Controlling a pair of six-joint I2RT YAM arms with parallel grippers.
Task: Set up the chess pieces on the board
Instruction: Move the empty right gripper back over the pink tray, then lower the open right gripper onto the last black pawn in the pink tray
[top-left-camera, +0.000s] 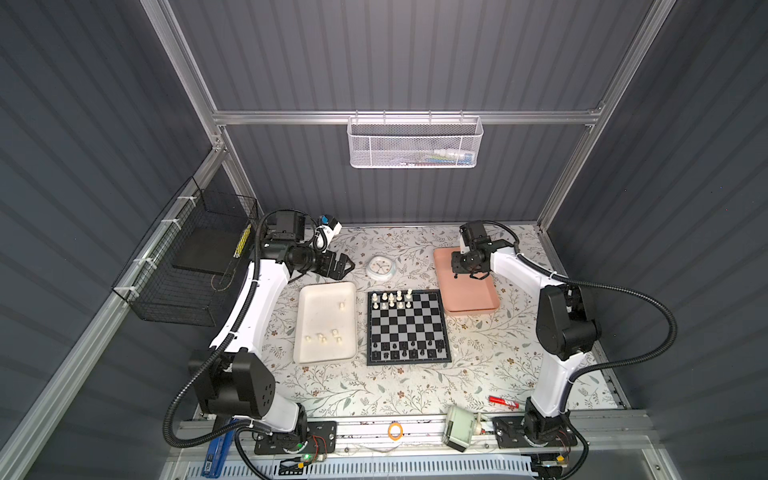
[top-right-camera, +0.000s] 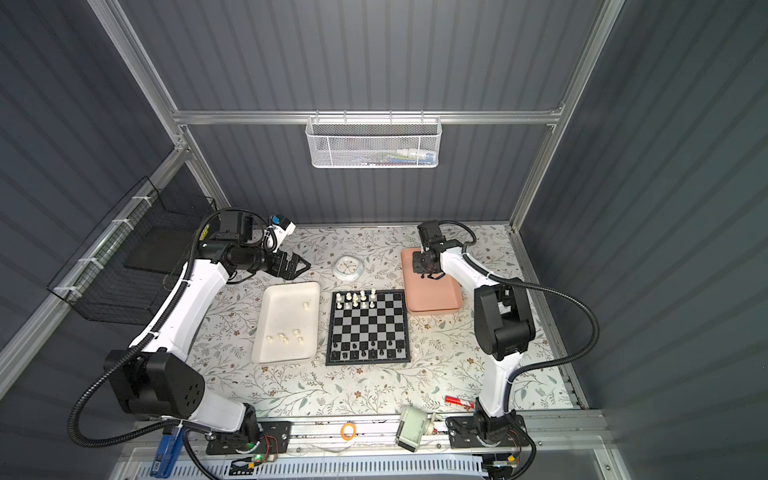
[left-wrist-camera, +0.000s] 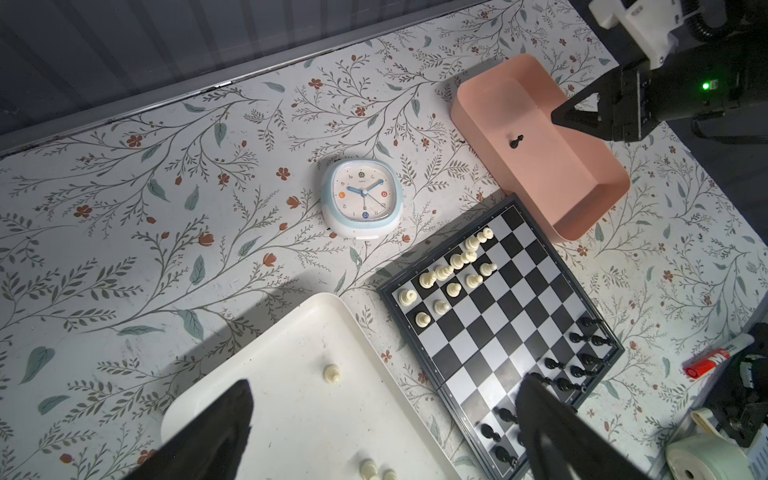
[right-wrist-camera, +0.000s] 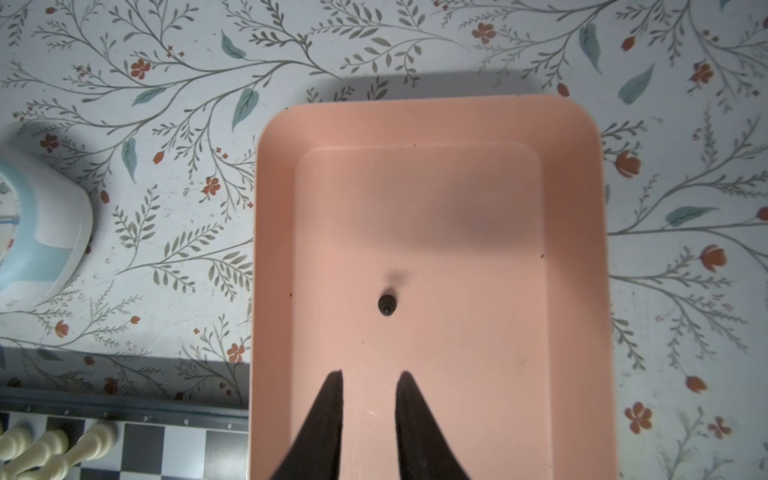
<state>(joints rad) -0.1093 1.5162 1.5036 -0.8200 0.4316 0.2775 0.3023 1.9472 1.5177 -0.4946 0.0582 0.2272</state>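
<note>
Much stays out of sight over this flower-patterned tabletop (top-left-camera: 399, 390): in both top views the right arm's black parallel gripper (right-wrist-camera: 369, 376) covers part of the shallow pink plastic tray (top-left-camera: 478, 297), the lone black pawn (right-wrist-camera: 387, 304) just showing beside it, standing upright on the tray floor just ahead of the narrowly parted, empty fingers (right-wrist-camera: 328, 411). The left arm's black parallel gripper (top-left-camera: 343, 266) hangs spread wide and empty near the table's far left corner, its tips blurred in the lower part of the left wrist view. Dark ribbed walls and aluminium framing enclose the cell; a white mesh basket (top-left-camera: 415, 143) hangs on the back rail, its contents too blurred to tell. The small square chessboard with black and silvery checks (top-left-camera: 407, 328) lies mid-table between the pink tray and a white rectangular tray (top-left-camera: 305, 353). Cream-white chessmen (top-left-camera: 392, 298) crowd its far left corner, black chessmen (top-left-camera: 409, 349) line the near rows, and several loose cream pieces (top-left-camera: 324, 337) lie in the white tray. A round-cornered white-and-blue alarm clock (top-left-camera: 380, 266) lies beyond the board.
</note>
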